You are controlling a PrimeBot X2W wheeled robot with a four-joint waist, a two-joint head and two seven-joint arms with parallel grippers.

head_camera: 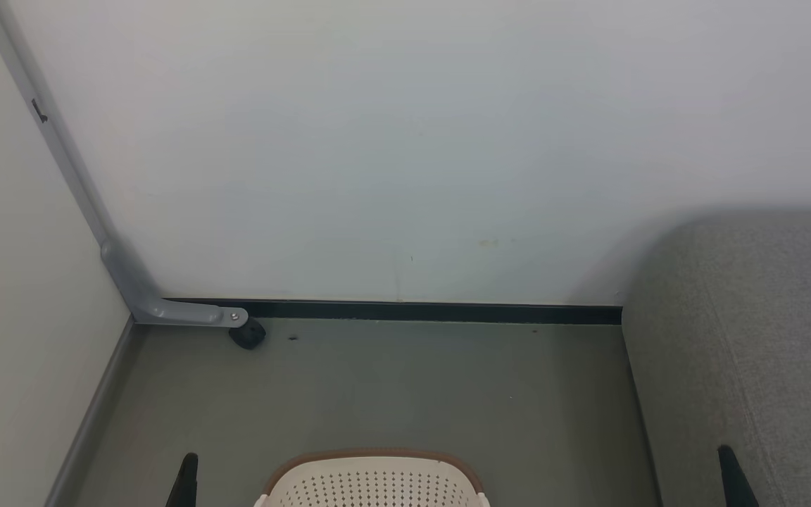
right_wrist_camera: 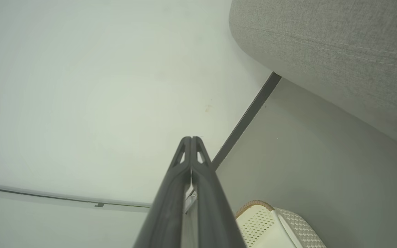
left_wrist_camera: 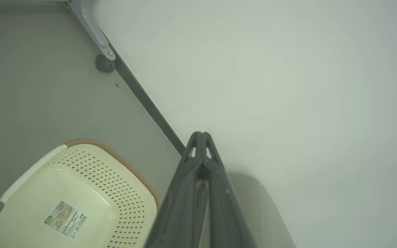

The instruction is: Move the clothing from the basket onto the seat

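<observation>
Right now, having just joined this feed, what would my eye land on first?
The cream basket at the head view's bottom centre, on the grey floor. A big grey sofa fills the right. The left gripper and right gripper flank the basket, both shut.

A pale wall is seen meeting a grey-green floor, the joint marked by a black skirting strip. At the left, a cream side panel is bordered by a grey metal bar, which is bent at the bottom into a short foot laid along the skirting. 1 silver screw is set in the foot's end, and 1 black caster is mounted just beneath it. A faint yellowish stain is visible low on the wall, and 2 dark specks are scattered on the floor near the skirting.
</observation>
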